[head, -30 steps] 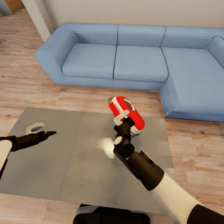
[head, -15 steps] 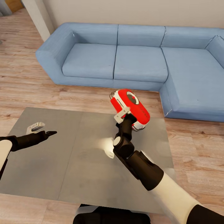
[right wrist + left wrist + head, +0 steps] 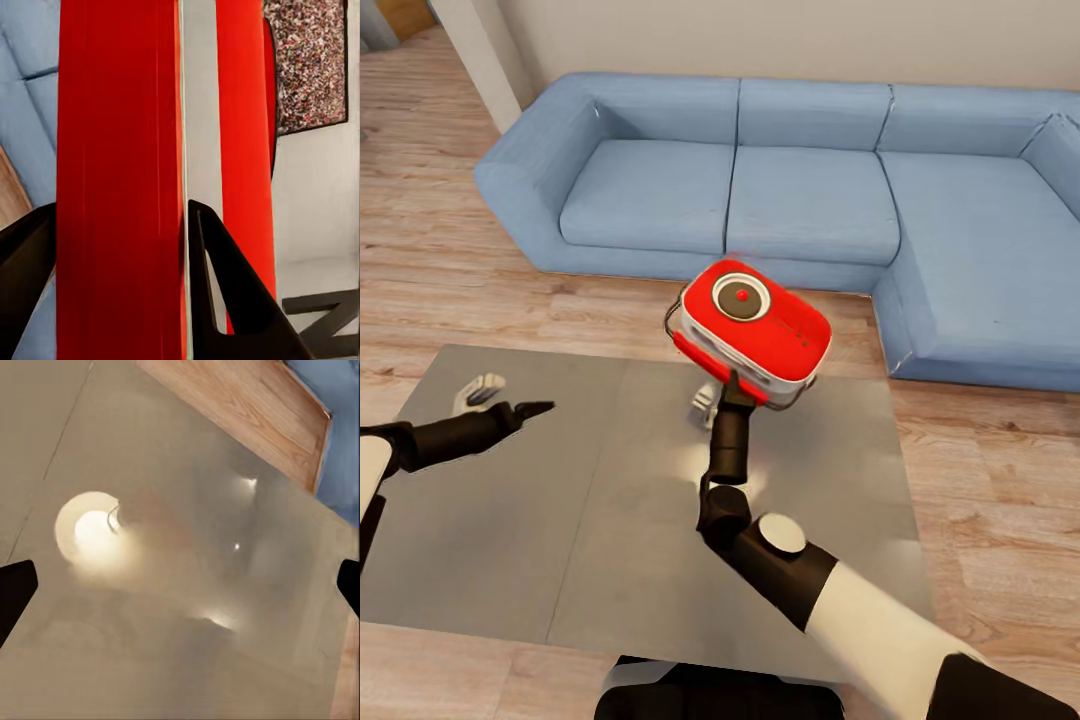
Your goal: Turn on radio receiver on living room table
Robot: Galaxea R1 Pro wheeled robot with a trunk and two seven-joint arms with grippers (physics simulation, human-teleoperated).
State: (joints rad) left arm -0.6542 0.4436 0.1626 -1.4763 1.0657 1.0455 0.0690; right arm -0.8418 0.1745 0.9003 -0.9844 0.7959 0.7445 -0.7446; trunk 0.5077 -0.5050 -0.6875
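Observation:
The red radio receiver (image 3: 757, 328) hangs in the air above the far side of the grey table (image 3: 540, 520), its round dial with a dark knob turned up toward the head camera. My right gripper (image 3: 728, 386) is shut on its underside from below. In the right wrist view the radio's red body (image 3: 112, 150) with a white stripe runs between my two black fingers (image 3: 225, 300). My left gripper (image 3: 502, 400) hovers open over the table's left part, holding nothing. The left wrist view has its fingertips (image 3: 15, 596) at the frame's edges above the glossy table top (image 3: 187, 645).
A blue L-shaped sofa (image 3: 810, 190) stands beyond the table on the wood plank floor (image 3: 980, 470). A lamp's bright reflection (image 3: 90, 529) glows on the table top. A framed crowd picture (image 3: 309, 67) hangs on the beige wall in the right wrist view.
My right arm has raised the radio and turned it, so its dial face now points upward. The left gripper has shifted slightly up and to the right.

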